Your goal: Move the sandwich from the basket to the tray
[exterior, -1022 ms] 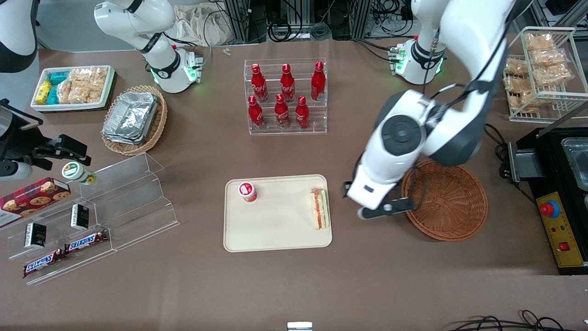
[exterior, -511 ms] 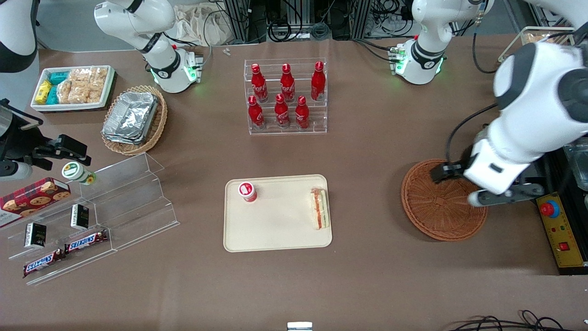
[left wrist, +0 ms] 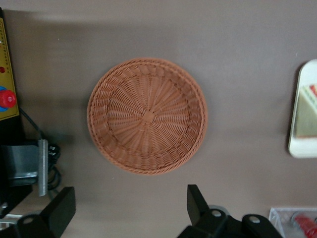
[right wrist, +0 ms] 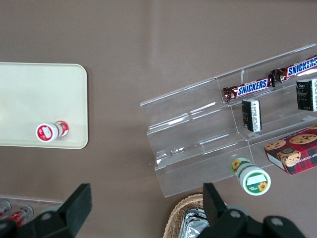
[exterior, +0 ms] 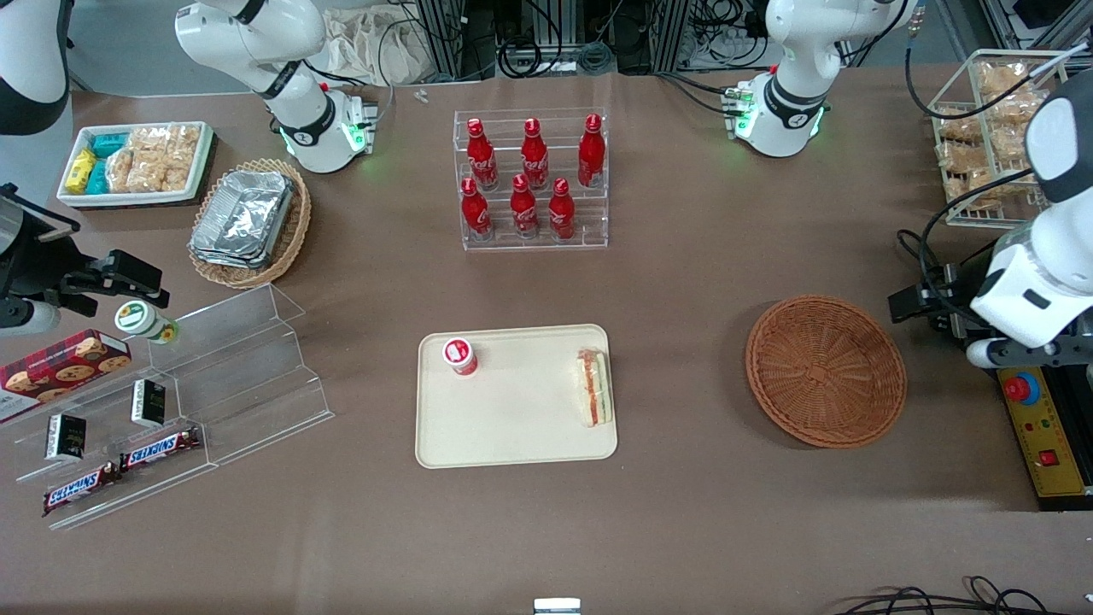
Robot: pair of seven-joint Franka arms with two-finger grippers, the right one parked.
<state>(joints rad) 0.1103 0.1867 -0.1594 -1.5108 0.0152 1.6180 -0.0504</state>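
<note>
Front view: the sandwich (exterior: 594,389) lies on the tray (exterior: 512,427) at the edge nearest the basket (exterior: 826,371), long axis running toward the camera, filling edge up. The claw (exterior: 939,320) hangs near the worktop's working-arm end, apart from the basket. Little can go wrong here; a careless swing could catch the cables beside it.

Left wrist view: the claw (left wrist: 130,208) is spread, holding nothing, above the bare basket (left wrist: 147,115). The sandwich (left wrist: 308,111) shows on the tray (left wrist: 302,148).
</note>
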